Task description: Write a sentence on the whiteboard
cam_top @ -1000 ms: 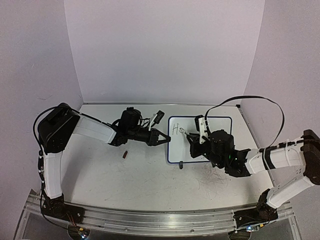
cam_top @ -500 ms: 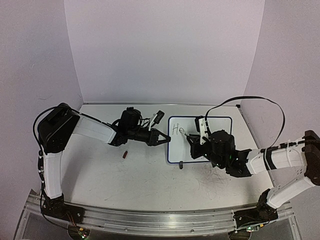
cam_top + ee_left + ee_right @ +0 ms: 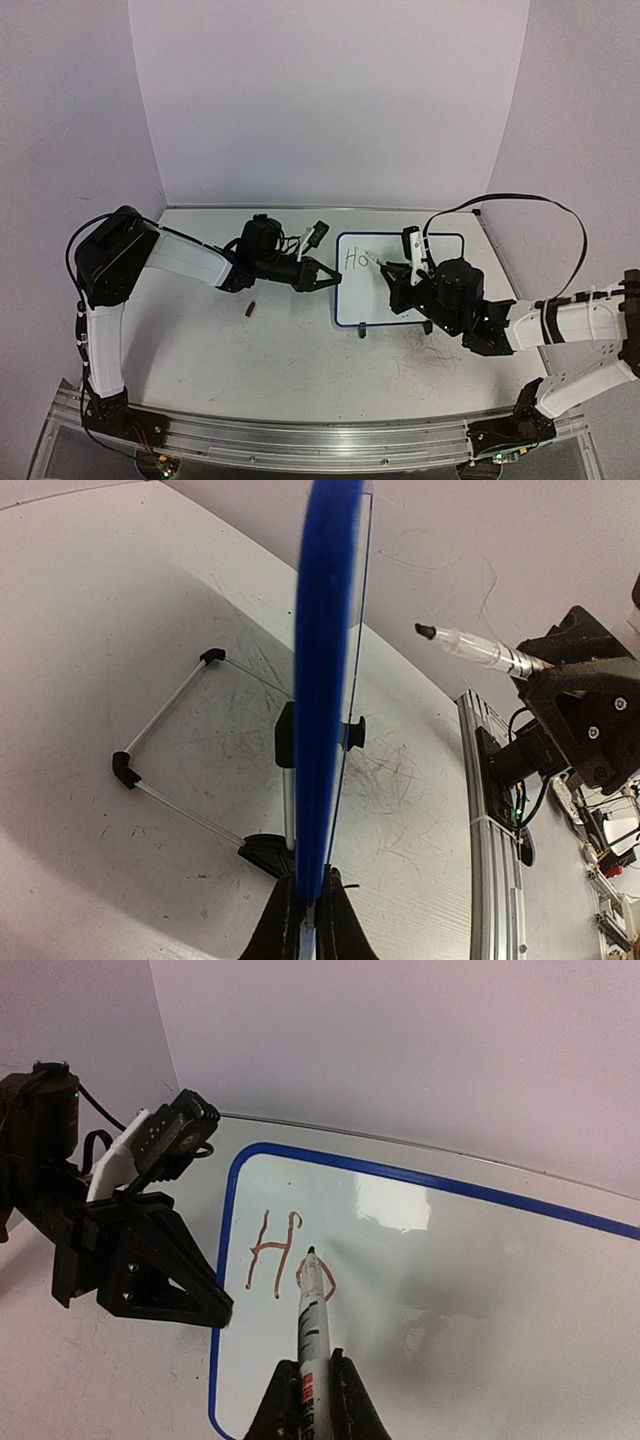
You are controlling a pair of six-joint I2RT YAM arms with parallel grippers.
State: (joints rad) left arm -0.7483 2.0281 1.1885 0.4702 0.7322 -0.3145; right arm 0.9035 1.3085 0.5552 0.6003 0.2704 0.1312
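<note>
Right gripper (image 3: 312, 1372) shifted right, pinched shut on marker (image 3: 310, 1305), left gripper (image 3: 308, 920) clamping whiteboard (image 3: 480, 1290) edge; I read only "Ho" of the sentence (image 3: 285, 1260), rest unwritten.

Left wrist cam: whiteboard (image 3: 325, 680) seen edge-on, blue frame running straight up mid-frame. Left gripper (image 3: 308, 908) is clamped on its left edge, one finger each side. Wire stand (image 3: 165, 705) splays out to the left with black end caps, resting on the scuffed tabletop (image 3: 120, 590). Black clip foot (image 3: 352, 732) is on the board's right face. Marker (image 3: 480, 650) comes in from the right in the right gripper (image 3: 585, 710), dark tip pointing at the board, gap visible. Aluminium rail (image 3: 482, 820) lower right.
</note>
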